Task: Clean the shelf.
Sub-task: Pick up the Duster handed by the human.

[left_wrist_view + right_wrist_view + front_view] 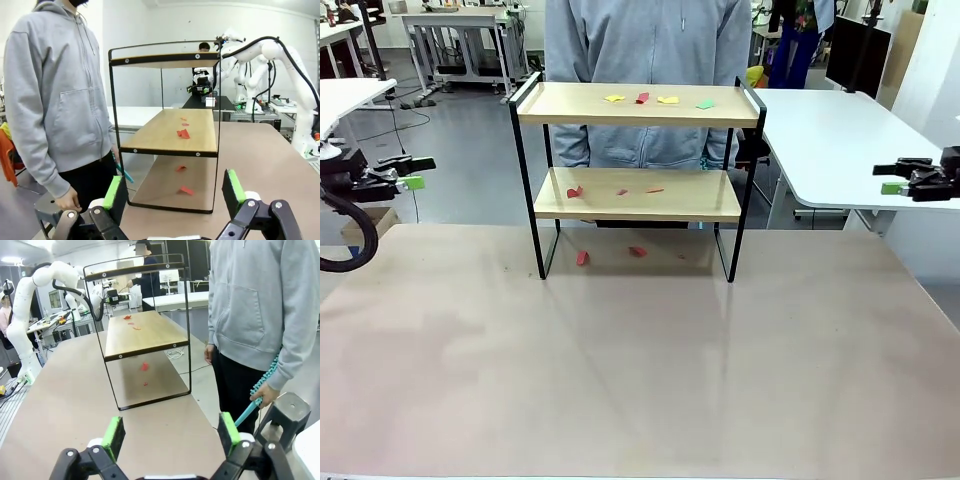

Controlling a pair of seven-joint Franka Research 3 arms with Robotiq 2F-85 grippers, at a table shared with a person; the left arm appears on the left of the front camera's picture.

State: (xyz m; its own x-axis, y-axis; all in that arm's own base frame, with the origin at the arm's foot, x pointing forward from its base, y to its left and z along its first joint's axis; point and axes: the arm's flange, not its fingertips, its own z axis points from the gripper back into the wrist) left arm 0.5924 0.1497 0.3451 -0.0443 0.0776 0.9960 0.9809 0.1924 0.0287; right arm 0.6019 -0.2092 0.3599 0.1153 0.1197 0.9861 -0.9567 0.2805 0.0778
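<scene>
The shelf (638, 195) stands at the table's far middle: two light wood boards in a thin black frame. Several paper scraps lie on its top board (640, 98), red scraps on the lower board (574, 191) and on the table beneath it (582, 258). My left gripper (412, 172) hangs open at the far left, off the table. At the far right my right gripper (892, 178) is open too. In the left wrist view the shelf (170, 131) is ahead of the open green pads (114, 192). The right wrist view shows the shelf (145, 335) beyond its pads (227, 431).
A person in a grey hoodie (645, 60) stands behind the shelf, holding a teal duster (261, 386) low at one side. A white table (840, 140) is at the back right, and a grey stool (286, 416) stands beside the person. The brown tabletop (640, 370) spreads in front.
</scene>
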